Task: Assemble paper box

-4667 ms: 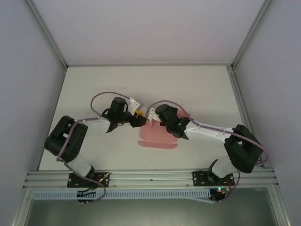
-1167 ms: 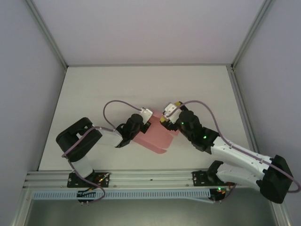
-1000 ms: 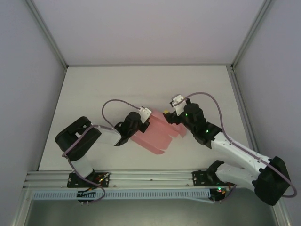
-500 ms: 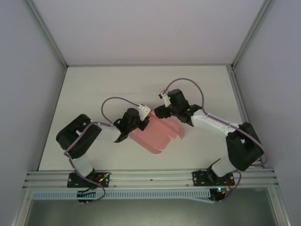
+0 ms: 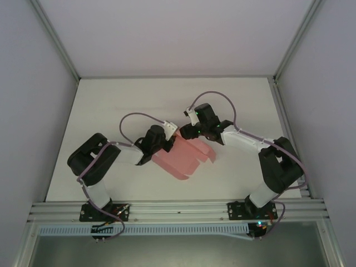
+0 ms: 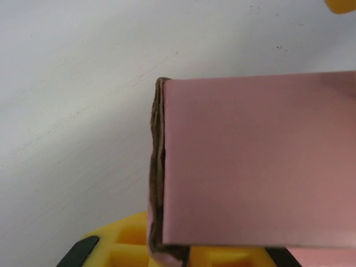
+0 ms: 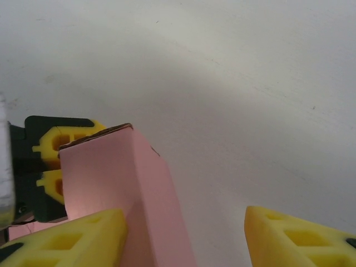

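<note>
The pink paper box (image 5: 182, 158) lies partly folded at the table's middle, with two flaps (image 5: 206, 153) sticking out on its right. My left gripper (image 5: 168, 140) is shut on the box's far left corner. In the left wrist view a pink panel (image 6: 256, 161) rises from the yellow pads (image 6: 128, 247). My right gripper (image 5: 188, 132) stands open at the box's far end. In the right wrist view a folded ridge of the box (image 7: 105, 178) lies between its yellow fingers (image 7: 300, 239), close against the left one. The left gripper (image 7: 53, 167) sits behind that corner.
The white table (image 5: 111, 105) has bare room behind and to both sides of the arms. Grey enclosure walls (image 5: 33, 111) stand left and right. An aluminium rail (image 5: 178, 210) runs along the near edge. Purple cables loop over both wrists.
My right arm has swung left to the box's far end and its jaws have widened. The left gripper has closed on the box, and the box has turned slightly.
</note>
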Controlling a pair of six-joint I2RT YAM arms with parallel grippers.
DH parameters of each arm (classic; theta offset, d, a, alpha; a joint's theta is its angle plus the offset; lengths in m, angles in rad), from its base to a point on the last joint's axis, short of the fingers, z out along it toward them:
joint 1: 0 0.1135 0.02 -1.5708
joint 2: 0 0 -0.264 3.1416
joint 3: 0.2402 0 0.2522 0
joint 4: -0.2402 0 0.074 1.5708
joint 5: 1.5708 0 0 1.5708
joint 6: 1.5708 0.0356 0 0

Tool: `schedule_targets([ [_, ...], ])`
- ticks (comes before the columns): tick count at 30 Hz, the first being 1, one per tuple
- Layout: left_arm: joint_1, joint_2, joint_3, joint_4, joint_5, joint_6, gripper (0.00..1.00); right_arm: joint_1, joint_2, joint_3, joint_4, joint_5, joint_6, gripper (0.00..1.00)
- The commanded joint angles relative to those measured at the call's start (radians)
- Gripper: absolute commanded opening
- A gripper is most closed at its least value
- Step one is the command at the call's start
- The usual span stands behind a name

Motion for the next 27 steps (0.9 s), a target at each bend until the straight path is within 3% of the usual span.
schedule_targets([
  [1, -0.002, 0.044, 0.026, -0.041, -0.124, -0.037, 0.04, 0.035, 0.067, -0.068, -0.164, 0.023, -0.017, 0.58],
  [2, -0.002, 0.055, 0.032, -0.039, -0.174, -0.038, 0.0, 0.034, 0.063, -0.074, -0.158, 0.024, -0.011, 0.58],
  [7, -0.031, 0.094, 0.059, -0.06, -0.451, -0.079, 0.0, 0.035, 0.057, -0.075, -0.153, 0.03, 0.007, 0.58],
  [13, -0.102, 0.059, -0.023, 0.079, -0.637, -0.01, 0.0, 0.03, 0.031, -0.063, -0.141, 0.092, 0.039, 0.6],
  [18, -0.094, -0.096, -0.044, 0.033, -0.447, -0.068, 0.0, 0.011, -0.105, -0.056, -0.069, 0.153, 0.088, 0.65],
  [22, -0.088, -0.168, -0.03, -0.036, -0.449, -0.103, 0.0, 0.006, -0.279, -0.097, 0.043, 0.194, 0.129, 0.8],
  [24, -0.08, -0.203, -0.032, -0.073, -0.479, -0.138, 0.0, 0.003, -0.367, -0.116, 0.052, 0.217, 0.146, 1.0],
  [27, -0.066, -0.274, -0.062, -0.079, -0.464, -0.175, 0.0, -0.004, -0.471, -0.141, 0.011, 0.29, 0.156, 1.0],
])
